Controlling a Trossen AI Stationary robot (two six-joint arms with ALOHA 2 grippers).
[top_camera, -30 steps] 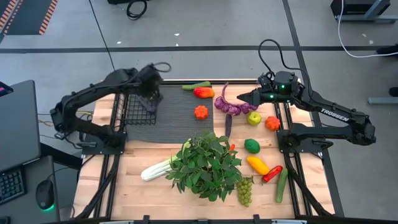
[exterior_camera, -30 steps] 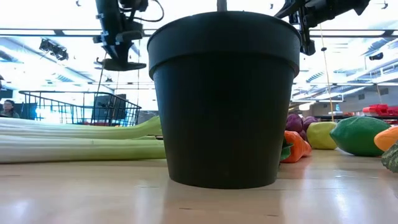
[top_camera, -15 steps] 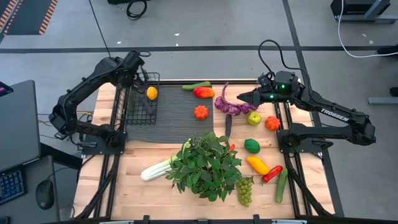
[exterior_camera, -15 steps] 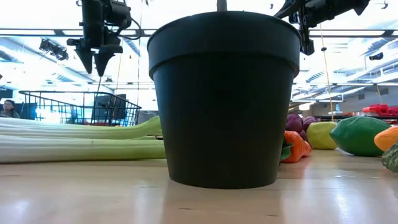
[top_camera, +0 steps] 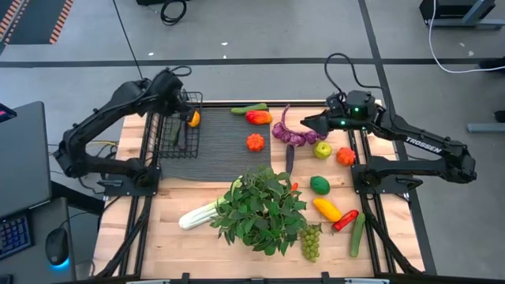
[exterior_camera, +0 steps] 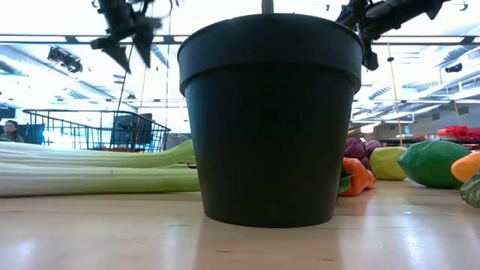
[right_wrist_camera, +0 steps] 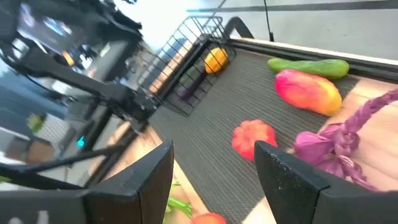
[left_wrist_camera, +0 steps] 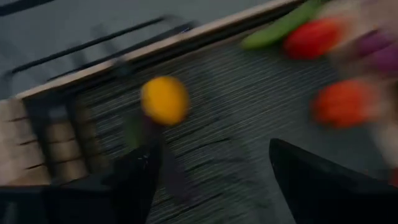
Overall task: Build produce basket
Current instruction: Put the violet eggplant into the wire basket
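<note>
Our right wrist view shows the lemon (right_wrist_camera: 216,60) inside the basket (right_wrist_camera: 180,62); left gripper (left_wrist_camera: 211,180) spread, right gripper (right_wrist_camera: 214,168) spread, both empty.

arms: dark, jointed | right arm (top_camera: 426,146): white lettering, green light, apparently black cable

Black wire-mesh basket (top_camera: 175,126), yellow-orange lemon (top_camera: 193,118) inside, dark ribbed mat (top_camera: 229,142), pale wood tabletop (top_camera: 197,244), purple bulb string (top_camera: 290,134), leafy green plant (top_camera: 260,207), black pot (exterior_camera: 270,120)
</note>
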